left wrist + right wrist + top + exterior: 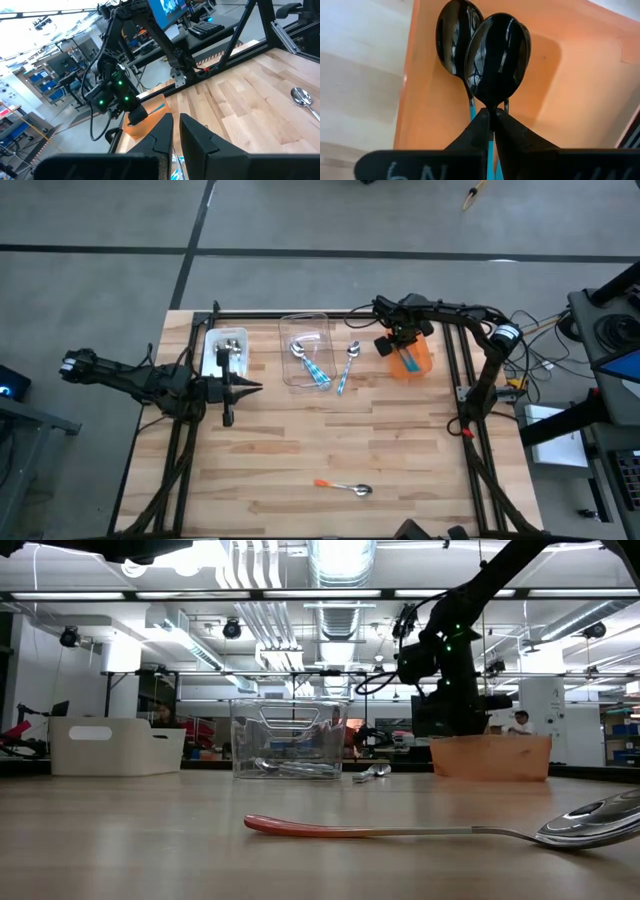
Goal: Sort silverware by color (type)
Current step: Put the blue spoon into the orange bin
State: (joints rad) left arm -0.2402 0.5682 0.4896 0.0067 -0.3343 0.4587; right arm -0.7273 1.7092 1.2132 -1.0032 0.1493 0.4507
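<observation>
My right gripper (491,112) hangs over the orange bin (424,362) at the table's far right, shut on a dark-bowled spoon (497,55) with a teal handle. A second dark spoon (454,37) lies in that bin behind it. My left gripper (250,388) waits shut near the white bin (212,350), touching nothing. Silver spoons with light blue handles (312,363) lie in the clear bin (322,320). Another light blue spoon (347,367) lies on the table beside it. An orange-handled silver spoon (343,487) lies flat near the near edge. My right gripper pinches the spoon between its two fingers at the thin neck (492,106) just below the dark bowl. The fingers come from above, pointing down into the orange bin, and lie along the spoon. The bowl sticks out past the fingertips; whether it touches the bin I cannot tell.
The white bin holds silver cutlery (232,352). The three bins stand in a row along the far edge, inside the black frame rails (465,395). Bare wood (330,430) spreads across the table's middle. In the low view the orange-handled spoon (400,831) lies close in front.
</observation>
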